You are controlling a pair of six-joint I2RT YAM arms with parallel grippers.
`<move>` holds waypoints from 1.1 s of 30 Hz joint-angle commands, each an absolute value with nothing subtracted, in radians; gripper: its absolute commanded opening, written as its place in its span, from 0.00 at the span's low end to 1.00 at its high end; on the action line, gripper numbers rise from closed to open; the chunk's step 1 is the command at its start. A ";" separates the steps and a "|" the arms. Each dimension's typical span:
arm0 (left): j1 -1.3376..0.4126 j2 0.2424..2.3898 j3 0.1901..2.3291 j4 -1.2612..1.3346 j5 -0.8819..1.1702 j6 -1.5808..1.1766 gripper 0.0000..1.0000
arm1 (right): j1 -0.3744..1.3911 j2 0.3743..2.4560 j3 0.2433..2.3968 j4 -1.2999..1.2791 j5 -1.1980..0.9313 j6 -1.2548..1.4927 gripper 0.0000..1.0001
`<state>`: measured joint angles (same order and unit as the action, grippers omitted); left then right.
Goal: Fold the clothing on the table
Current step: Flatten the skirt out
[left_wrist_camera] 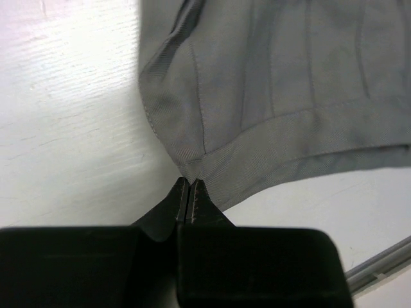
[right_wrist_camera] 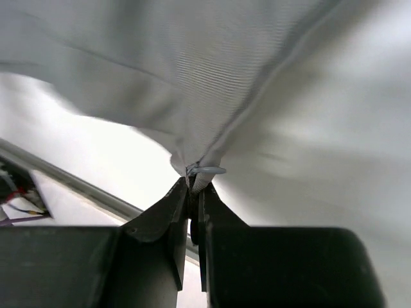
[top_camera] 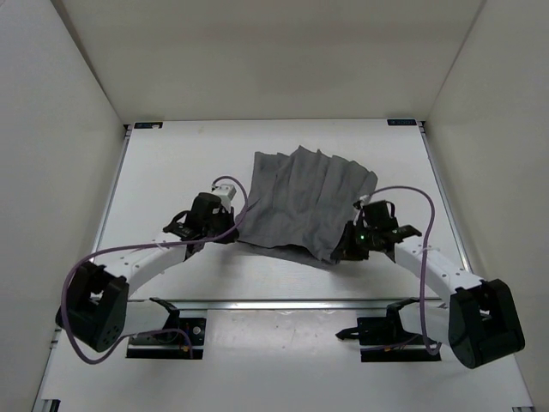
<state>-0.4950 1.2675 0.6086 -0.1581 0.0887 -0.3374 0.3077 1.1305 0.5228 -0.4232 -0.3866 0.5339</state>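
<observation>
The clothing [top_camera: 304, 202] lies spread on the table [top_camera: 171, 172], a little right of the middle of the top view. It is about as wide as it is deep, so no long axis stands out. Its lengthwise creases run from the top of the frame toward the bottom and fan slightly apart at the upper edge. The lower edge slants down toward the right, and a strip of it looks folded under near the lower right corner.

The left end effector [top_camera: 233, 230] meets the lower left corner of the cloth, and the right end effector [top_camera: 343, 249] meets the lower right corner. From above, neither grip can be made out.

The wrist views show the grips. In the left wrist view the left end effector [left_wrist_camera: 191, 183] has its jaws pressed together on the stitched hem corner of the clothing [left_wrist_camera: 289, 96], a little above the table [left_wrist_camera: 64, 128]. A silver rail [left_wrist_camera: 385, 263] crosses the lower right of the frame. In the right wrist view the right end effector [right_wrist_camera: 194, 186] is clamped on a bunched tip of the clothing [right_wrist_camera: 192, 77]. The fabric rises away from it and fills the upper frame, blurred at the right. The rail [right_wrist_camera: 77, 183] shows at the lower left.

The table is matte white. Plain white walls [top_camera: 60, 129] close it in at the left, right and back.
</observation>
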 commanded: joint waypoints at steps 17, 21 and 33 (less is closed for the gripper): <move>-0.440 1.031 1.319 -0.103 -0.100 -0.045 0.00 | 0.250 1.195 1.607 -0.492 -0.241 0.144 0.00; -0.479 0.904 1.272 -0.147 -0.169 -0.034 0.00 | 0.359 1.105 1.554 -0.552 -0.152 0.123 0.00; -0.459 0.733 0.965 -0.207 -0.204 -0.135 0.00 | 0.198 1.020 1.178 -0.577 -0.345 0.183 0.00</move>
<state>-0.4995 0.7036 0.9596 -0.2436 -0.0914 -0.1421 0.1886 0.9596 1.1778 -0.5846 -0.4679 0.2279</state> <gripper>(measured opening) 0.023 0.055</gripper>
